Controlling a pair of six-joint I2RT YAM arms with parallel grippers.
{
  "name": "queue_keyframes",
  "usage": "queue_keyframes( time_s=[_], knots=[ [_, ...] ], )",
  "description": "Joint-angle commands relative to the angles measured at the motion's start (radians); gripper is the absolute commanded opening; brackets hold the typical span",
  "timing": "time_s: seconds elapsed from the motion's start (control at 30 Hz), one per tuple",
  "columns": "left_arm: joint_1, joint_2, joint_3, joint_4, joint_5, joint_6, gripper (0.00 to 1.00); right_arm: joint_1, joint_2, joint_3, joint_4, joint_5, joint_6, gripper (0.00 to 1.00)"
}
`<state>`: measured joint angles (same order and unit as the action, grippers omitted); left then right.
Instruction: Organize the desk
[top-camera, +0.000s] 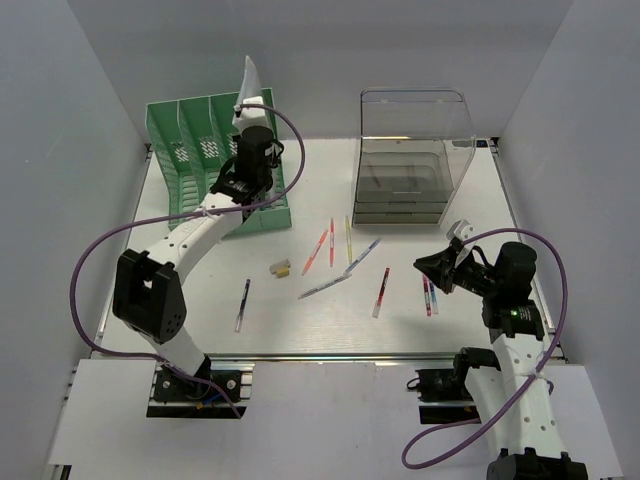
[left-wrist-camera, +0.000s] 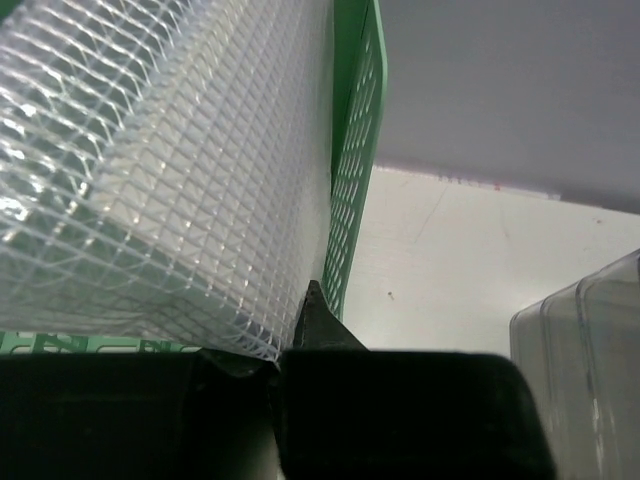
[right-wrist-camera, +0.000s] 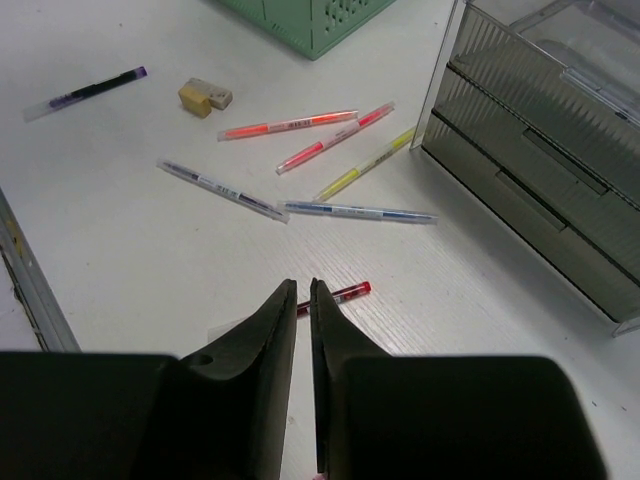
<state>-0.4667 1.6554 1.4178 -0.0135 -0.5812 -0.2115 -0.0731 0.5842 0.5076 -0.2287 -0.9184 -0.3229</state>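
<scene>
The white desk (top-camera: 200, 300) holds several loose pens and a tan eraser (top-camera: 281, 267). My left gripper (top-camera: 248, 128) is shut on a clear mesh pouch (top-camera: 250, 80), holding it upright over the green file rack (top-camera: 195, 160). In the left wrist view the pouch (left-wrist-camera: 160, 170) fills the upper left beside the rack's wall (left-wrist-camera: 355, 150), pinched at my gripper (left-wrist-camera: 285, 345). My right gripper (top-camera: 440, 265) is shut and empty, well above the desk's right side. In the right wrist view its tips (right-wrist-camera: 303, 290) overlap a red pen (right-wrist-camera: 345, 293) far below them.
A clear plastic drawer box (top-camera: 410, 160) stands at the back right, also in the right wrist view (right-wrist-camera: 540, 150). Orange (right-wrist-camera: 290, 126), pink (right-wrist-camera: 335, 135), yellow (right-wrist-camera: 365, 165) and blue (right-wrist-camera: 360, 212) pens lie mid-desk. A dark pen (top-camera: 243, 303) lies front left. A metal rail (top-camera: 320, 355) runs along the near edge.
</scene>
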Motion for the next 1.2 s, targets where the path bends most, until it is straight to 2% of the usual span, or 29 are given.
queue_keyframes(
  time_s=[0.0, 0.2, 0.33, 0.43, 0.57, 0.67, 0.73, 0.8, 0.83, 0.87, 0.93, 1.0, 1.03, 1.07, 1.13, 1.17],
  knots=[
    [0.000, -0.037, -0.014, 0.066, 0.018, -0.026, 0.06, -0.007, 0.003, -0.006, 0.037, -0.002, -0.013, 0.17],
    [0.000, -0.075, -0.077, 0.064, 0.021, -0.016, 0.53, -0.011, 0.008, -0.011, 0.037, -0.008, -0.018, 0.29],
    [0.000, -0.095, -0.071, 0.043, 0.044, -0.016, 0.70, -0.020, 0.012, -0.012, 0.037, -0.020, -0.018, 0.37],
    [0.000, -0.126, -0.037, -0.012, 0.061, -0.022, 0.77, -0.027, 0.016, -0.009, 0.035, -0.027, -0.016, 0.46],
    [0.000, -0.229, -0.032, -0.080, 0.089, -0.029, 0.80, -0.034, 0.040, 0.022, 0.040, 0.004, 0.043, 0.58],
    [0.000, -0.348, -0.062, -0.121, 0.138, -0.041, 0.81, -0.037, 0.117, 0.095, -0.003, -0.003, 0.091, 0.61],
    [0.000, -0.458, -0.134, -0.120, 0.219, -0.054, 0.80, -0.039, 0.190, 0.178, -0.064, -0.008, 0.128, 0.63],
    [0.000, -0.522, -0.219, -0.114, 0.283, -0.081, 0.70, -0.042, 0.235, 0.227, -0.086, -0.007, 0.191, 0.65],
    [0.000, -0.583, -0.255, -0.097, 0.369, -0.089, 0.65, -0.042, 0.268, 0.262, -0.080, -0.004, 0.217, 0.65],
    [0.000, -0.610, -0.288, -0.088, 0.420, -0.094, 0.50, -0.044, 0.279, 0.276, -0.063, 0.006, 0.260, 0.65],
    [-0.010, -0.678, -0.394, -0.047, 0.577, -0.106, 0.32, -0.045, 0.311, 0.298, -0.026, 0.026, 0.375, 0.65],
    [-0.010, -0.710, -0.489, -0.025, 0.706, -0.115, 0.23, -0.044, 0.344, 0.318, -0.003, 0.016, 0.435, 0.65],
    [-0.010, -0.721, -0.517, -0.005, 0.754, -0.120, 0.22, -0.045, 0.353, 0.319, 0.024, 0.024, 0.503, 0.66],
    [-0.010, -0.736, -0.545, 0.006, 0.841, -0.118, 0.29, -0.044, 0.365, 0.321, 0.040, 0.035, 0.534, 0.65],
    [-0.010, -0.749, -0.608, 0.045, 0.911, -0.108, 0.47, -0.044, 0.400, 0.318, 0.058, 0.061, 0.615, 0.65],
    [-0.010, -0.755, -0.626, 0.052, 0.960, -0.089, 0.62, -0.044, 0.411, 0.307, 0.084, 0.070, 0.642, 0.64]
  ],
)
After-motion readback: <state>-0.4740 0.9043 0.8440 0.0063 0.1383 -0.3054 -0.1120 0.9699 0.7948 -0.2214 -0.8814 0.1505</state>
